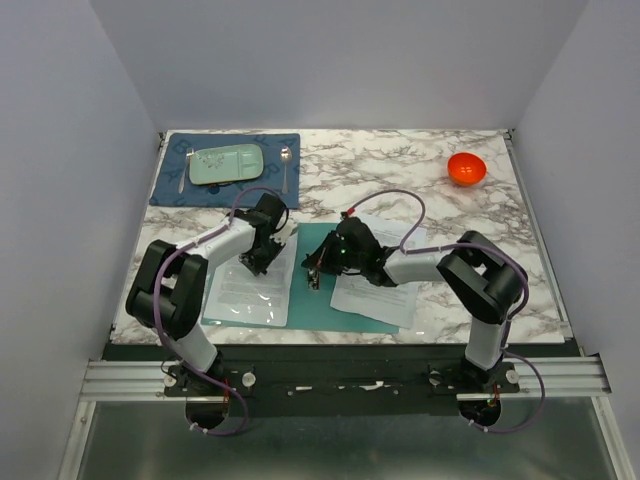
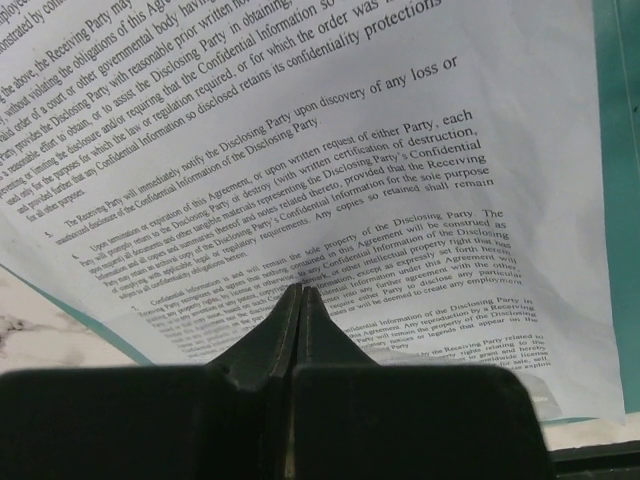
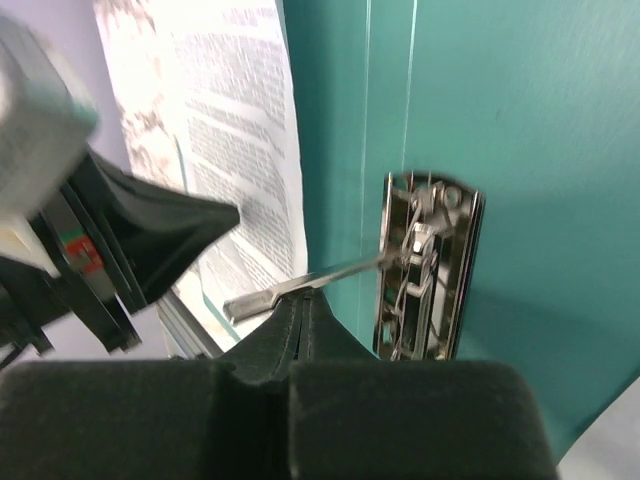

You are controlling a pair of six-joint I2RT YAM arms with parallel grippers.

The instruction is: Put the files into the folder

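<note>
Resting the left gripper (image 2: pixel 300 297), jaws fully together, on white densely printed paper sheets (image 2: pixel 350 150) lying lower left over the teal-green folder (image 3: pixel 520 130). Touching the lever of the small metal clip (image 3: pixel 425 265) with the right gripper (image 3: pixel 300 305), also closed. Leaving dark blue placemat (image 1: pixel 170 190) upper left and orange bowl (image 1: pixel 466 168) upper right well apart.

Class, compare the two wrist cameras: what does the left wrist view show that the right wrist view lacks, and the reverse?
Only left wrist: the sheet with print sharp enough to read, and a patch of marble table. Only right wrist: the metal clip with its lever, and the left gripper seen from outside. Both: the printed sheet, the teal folder, and the camera's own fingers pressed shut.
</note>
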